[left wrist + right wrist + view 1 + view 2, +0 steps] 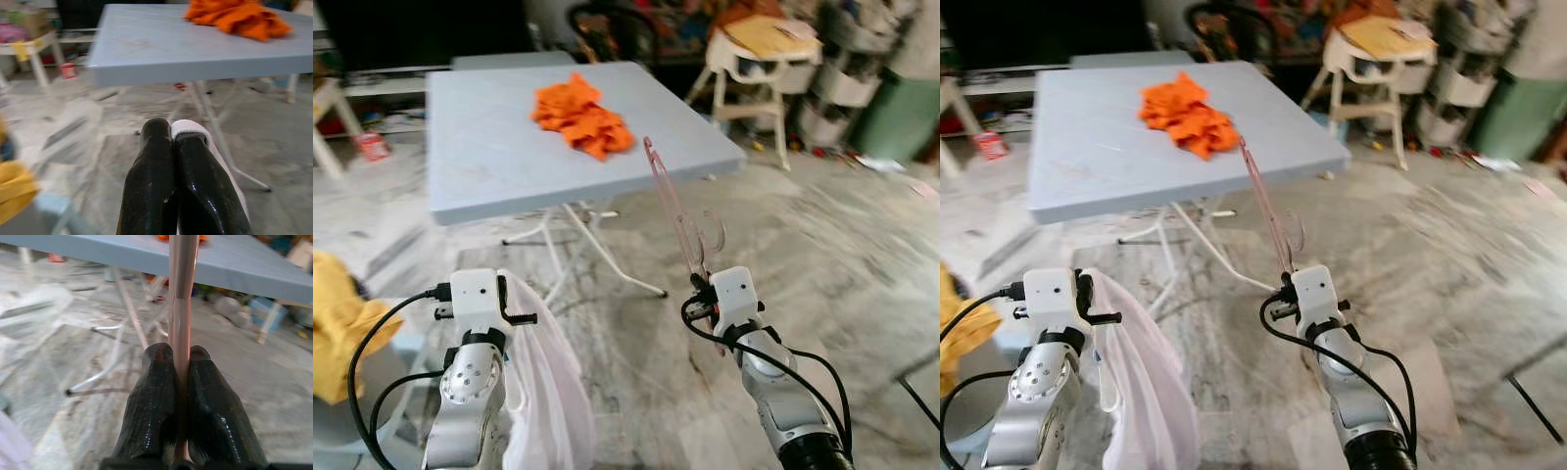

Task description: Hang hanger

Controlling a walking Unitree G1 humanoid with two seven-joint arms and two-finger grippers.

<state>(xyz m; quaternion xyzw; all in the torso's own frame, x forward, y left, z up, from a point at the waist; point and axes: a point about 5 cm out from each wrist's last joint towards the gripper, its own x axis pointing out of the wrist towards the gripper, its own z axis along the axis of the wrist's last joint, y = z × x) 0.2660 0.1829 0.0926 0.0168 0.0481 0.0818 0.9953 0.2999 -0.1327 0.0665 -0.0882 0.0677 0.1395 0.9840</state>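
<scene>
Low in the centre-right of the left eye frame, the right gripper (pixel 698 284) is clamped on the lower end of a translucent pink hanger (pixel 674 211). Its two black fingers (pixel 155 396) press against either side of the pink bar, which runs straight up between them in the right wrist view. From the gripper the hanger rises, leaning toward the upper left of the frame, and its top end shows against the near edge of the bench (pixel 489 166); whether it touches that edge cannot be told. A curved hook part of the hanger sits just to the right of the bar, a little above the gripper.

Toward the lower left of the frame, the left gripper (pixel 514 302) is pinched on a white garment (pixel 543 392). A band of the white cloth is caught over one fingertip in the left wrist view, with the two fingers (pixel 151 181) pressed together. The garment hangs down from the gripper between the two silver arms.

Farther up, the grey-blue bench carries a crumpled orange cloth (pixel 579 115) near the middle of its top. A yellow cloth (pixel 335 323) lies at the left edge of the frame. A white high chair (pixel 759 69) stands in the upper right, on the marbled floor (pixel 822 255).
</scene>
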